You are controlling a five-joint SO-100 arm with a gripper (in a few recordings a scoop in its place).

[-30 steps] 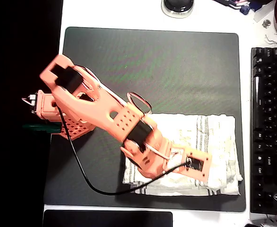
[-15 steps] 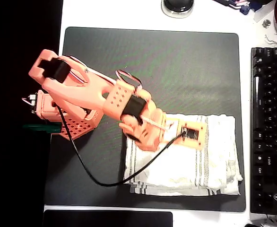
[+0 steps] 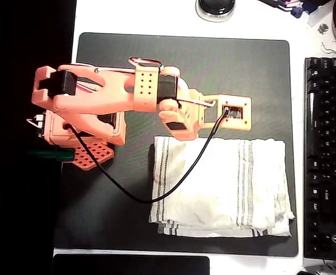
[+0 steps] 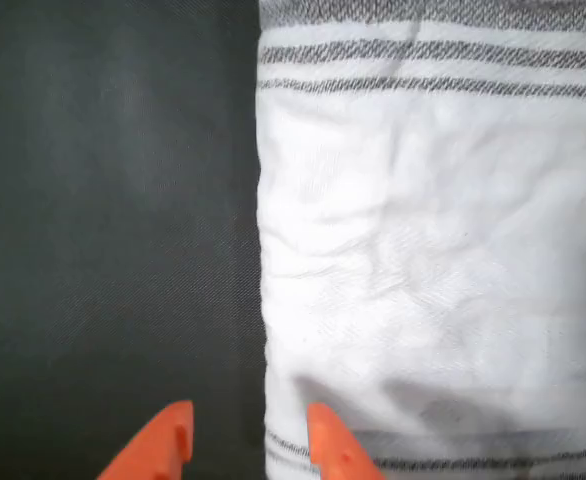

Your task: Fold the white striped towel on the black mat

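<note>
Where the wrist camera looks down past my orange two-finger tool [image 4: 243, 445], only the two fingertips [image 4: 325, 440] enter at the bottom edge, spread slightly apart with nothing between them; one tip hangs over the dark mat, the other over the edge of the cloth. I cannot tell from this view whether either tip touches the surface.

From overhead I see one off-white cloth towel with thin grey stripes [image 3: 222, 186], folded into a rough rectangle with several layers showing along its lower edge, lying flat on the lower right part of the large matte charcoal-black rectangular mat [image 3: 214, 74]. The wrist view shows the towel's [image 4: 433, 260] weave and creases close up, with stripe groups cut off at the top and bottom of the frame, which the overhead view renders only faintly.

The overhead view shows the orange arm [image 3: 116, 94] reaching across the mat above the towel, its wrist block hiding the tool's fingers from that camera. A black cable [image 3: 156, 195] loops from the arm across the mat and over the towel's upper left corner. One black keyboard [image 3: 327, 154], cut off at the right edge, sits on the white desk [image 3: 139, 14].
</note>
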